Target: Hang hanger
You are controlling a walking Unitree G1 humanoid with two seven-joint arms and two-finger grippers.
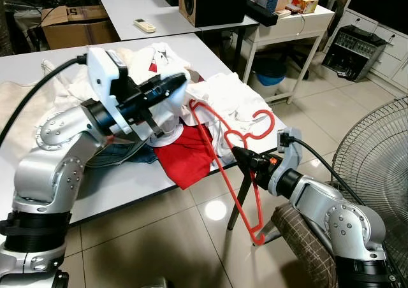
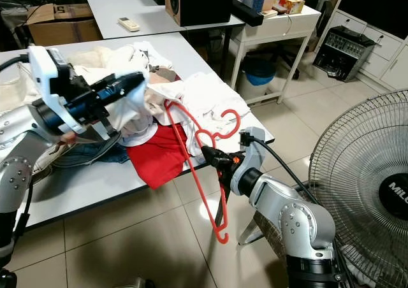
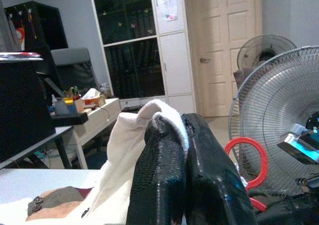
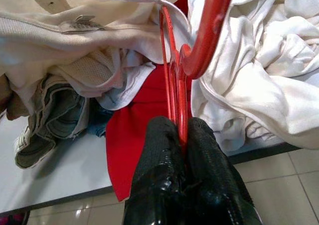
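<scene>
A: Hanger status? Red plastic, hook up near the table's corner, one long arm hanging down past the edge toward the tiled floor.

B: Confirmed. Right gripper has its two black fingers pinched together on the hanger, just below the neck. Right wrist view shows the red bars running straight out from between the fingertips. The other arm of the hanger reaches up into the clothes pile.

A: Left gripper?

B: Raised above the table, fingers clamped on a fold of white garment. Left wrist view: mesh-textured white cloth bulges out over the fingertips, both fingers pressed flat against each other around it.

A: Contact between garment and hanger?

B: Upper end of the hanger lies against the white cloth near the left gripper; whether it is threaded inside the garment, cannot tell.

A: Table contents?

B: White tabletop carrying a heap: several white pieces, a red cloth draped over the front edge beneath the hanger, a denim item to the robot's left of it.

A: Surroundings?

B: Standing fan on the robot's right, close to the right arm. Second table behind with a speaker and a remote control. Cardboard box at far left.
</scene>
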